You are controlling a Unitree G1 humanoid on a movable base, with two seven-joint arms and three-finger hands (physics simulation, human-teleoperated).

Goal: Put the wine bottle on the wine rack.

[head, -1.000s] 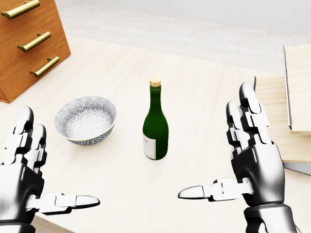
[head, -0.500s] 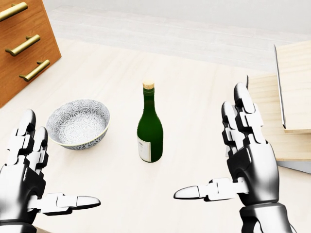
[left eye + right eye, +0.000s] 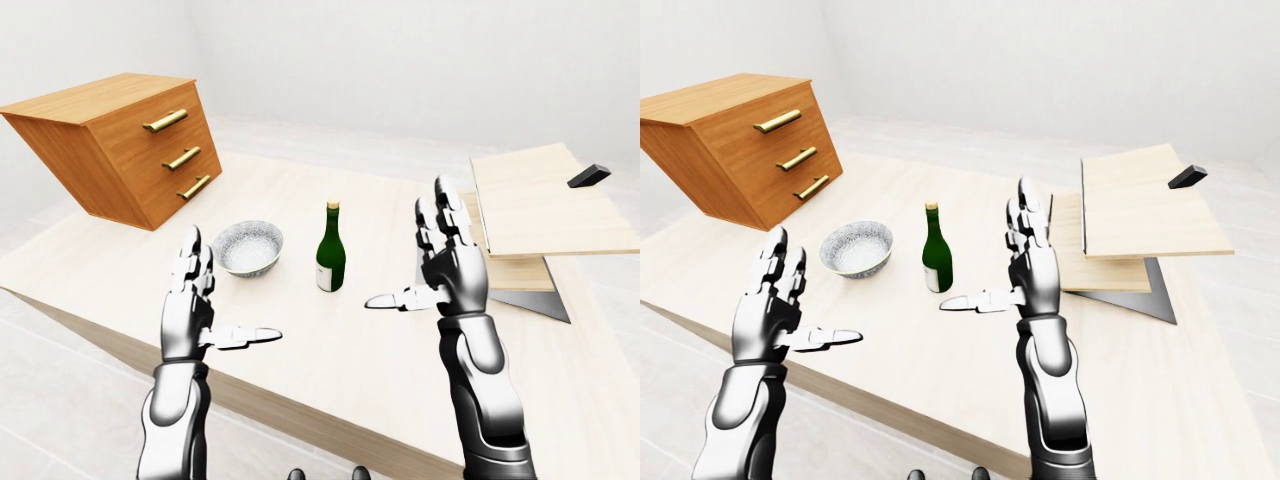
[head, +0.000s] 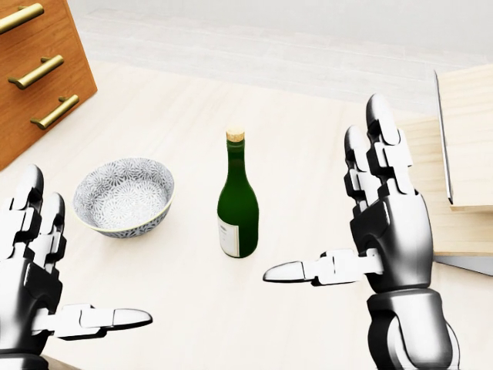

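The green wine bottle (image 4: 238,203) stands upright and free near the middle of the pale wooden counter (image 4: 192,308), cork up and label toward the camera, with nothing gripping it. To its right in the head view the right robot hand (image 4: 377,223) is spread wide, fingers up and thumb pointing at the bottle, near it but apart; this looks like a pre-grasp pose for closing round the body. The left robot hand (image 4: 38,285) is likewise wide and holds nothing, by the counter's near edge. A patterned bowl (image 4: 123,196) sits just left of the bottle. Toward the counter's right edge lies the stepped wooden wine rack (image 3: 535,215); a chest of drawers (image 3: 125,145) stands at the far left corner.
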